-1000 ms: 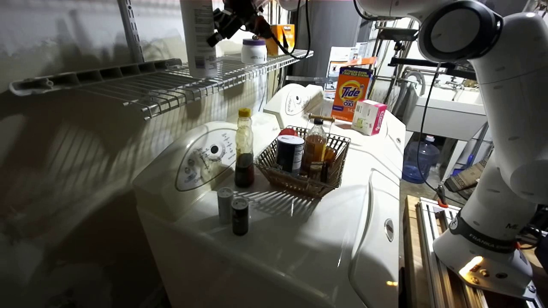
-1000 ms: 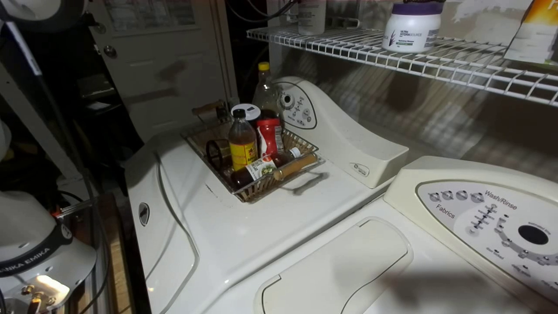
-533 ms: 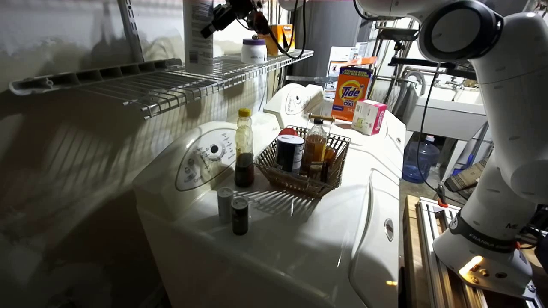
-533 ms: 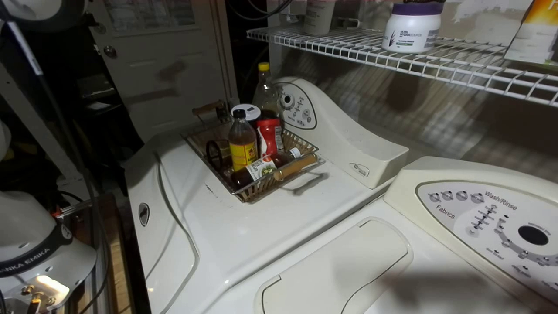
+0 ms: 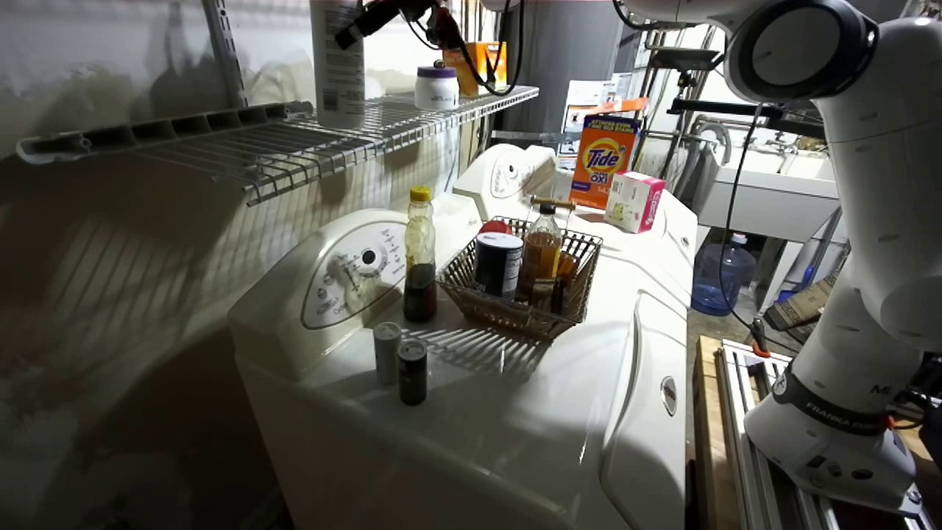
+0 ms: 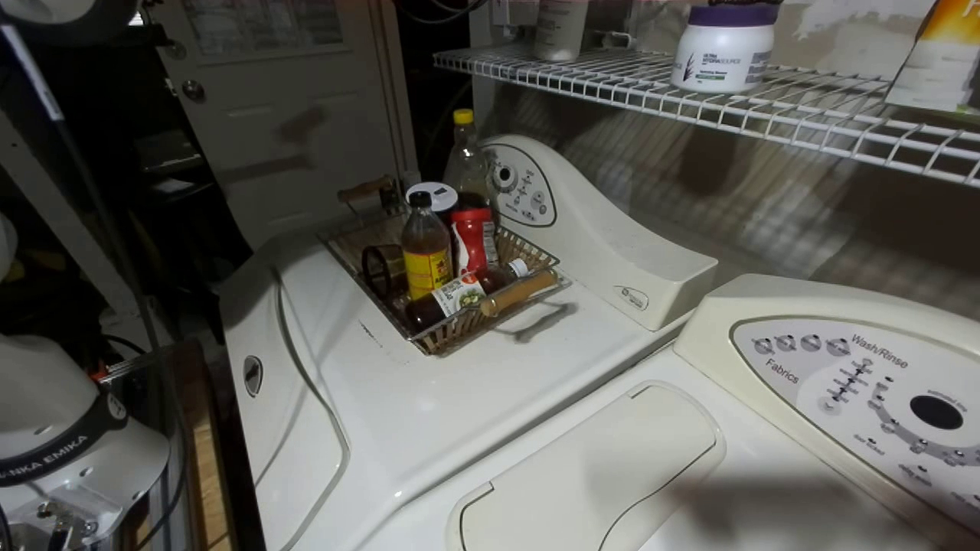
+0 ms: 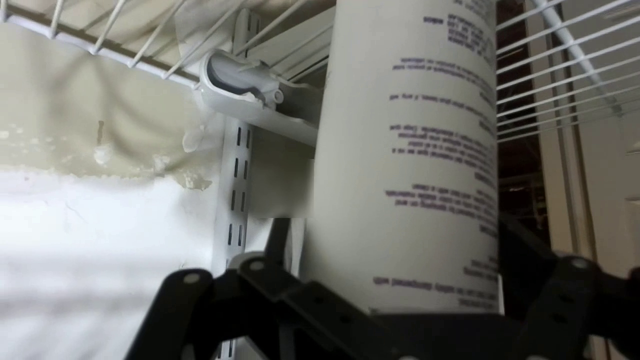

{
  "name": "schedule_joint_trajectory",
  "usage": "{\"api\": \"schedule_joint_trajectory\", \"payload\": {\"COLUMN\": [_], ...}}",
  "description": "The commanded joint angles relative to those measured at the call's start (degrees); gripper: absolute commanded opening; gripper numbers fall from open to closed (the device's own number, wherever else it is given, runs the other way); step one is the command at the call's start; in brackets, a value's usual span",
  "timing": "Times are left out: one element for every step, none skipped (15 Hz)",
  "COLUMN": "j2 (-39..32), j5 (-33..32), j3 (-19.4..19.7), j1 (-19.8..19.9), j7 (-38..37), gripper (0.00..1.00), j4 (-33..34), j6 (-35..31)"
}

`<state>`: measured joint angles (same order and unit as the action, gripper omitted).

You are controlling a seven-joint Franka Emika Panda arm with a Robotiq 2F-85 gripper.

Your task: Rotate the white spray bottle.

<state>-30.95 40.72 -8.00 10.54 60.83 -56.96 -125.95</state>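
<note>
White spray bottle (image 5: 340,81) is on the white wire shelf (image 6: 612,76), roughly upright, base seemingly on the wires; top cut off in both exterior views. Gripper (image 7: 400,235) is at the shelf too: in the wrist view its fingers (image 7: 524,260) are set wide, one on each side of the bottle. Pale strip shows between one finger and the bottle; can't tell whether they press on it. Label print is upside down in that view, mostly blurred. Dark wrist hardware (image 5: 368,20) overlaps the bottle in an exterior view.

Also on the shelf: white jar with purple lid (image 6: 723,53), farther along from the bottle, then orange-and-white box (image 6: 945,61) beyond it. Grey plastic channel (image 5: 158,132) along the shelf's wall side, exact item unclear.

Below the shelf: white laundry appliance (image 6: 383,398) with basket (image 5: 502,315) on top. Basket holds dark canister with white lid (image 5: 498,265), black-capped bottle with yellow label (image 6: 426,256), red container (image 6: 475,241), dark bottle with white cap (image 6: 459,297) lying on its side. Yellow-capped bottle (image 5: 420,287) stands just beside the basket, on the shelf side. Two small canisters (image 5: 412,375) stand close together, below shelf level. Washing machine (image 6: 589,474) alongside, also lower than the shelf.

Lower than the shelf, toward its orange-box end: Tide box (image 5: 602,165), pink-and-white box (image 5: 634,202) near it. Franka arm (image 5: 883,184) is mounted across the appliance from the shelf.
</note>
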Motion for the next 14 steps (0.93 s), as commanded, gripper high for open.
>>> {"api": "schedule_joint_trajectory", "payload": {"j2": [1.66,1.54,1.48,1.48,1.47,1.47,1.5,1.61,1.71,1.91,2.07,2.26,2.41,2.51], "j5": [-0.68,-0.93,-1.1,-1.22,-1.68,-2.02,-2.25,-2.73,-2.69,-2.86,-3.01,-2.88,-2.76,-2.93], "j3": [1.06,1.21,1.4,1.53,1.73,1.78,1.53,1.63,1.29,1.1,0.96,0.71,0.51,0.42], "j1": [-1.67,-2.0,-2.39,-2.76,-3.21,-3.45,-3.27,-3.38,-3.09,-2.77,-2.39,-1.83,-1.38,-0.74], "j7": [-4.63,-5.61,-6.63,-7.32,-7.73,-7.35,-5.17,-4.77,-3.32,-1.63,0.12,2.31,4.58,7.33], "gripper": [1.0,1.0,1.0,1.0,0.99,0.75,0.75,0.7,0.63,0.61,0.61,0.57,0.54,0.53], "j4": [-2.83,-2.99,-3.31,-3.62,-3.86,-4.09,-4.19,-4.27,-4.13,-3.93,-3.62,-3.18,-2.72,-2.01], "j6": [-4.82,-5.94,-7.14,-8.22,-8.82,-9.0,-8.24,-7.69,-6.68,-5.49,-3.77,-1.66,0.49,3.64]}}
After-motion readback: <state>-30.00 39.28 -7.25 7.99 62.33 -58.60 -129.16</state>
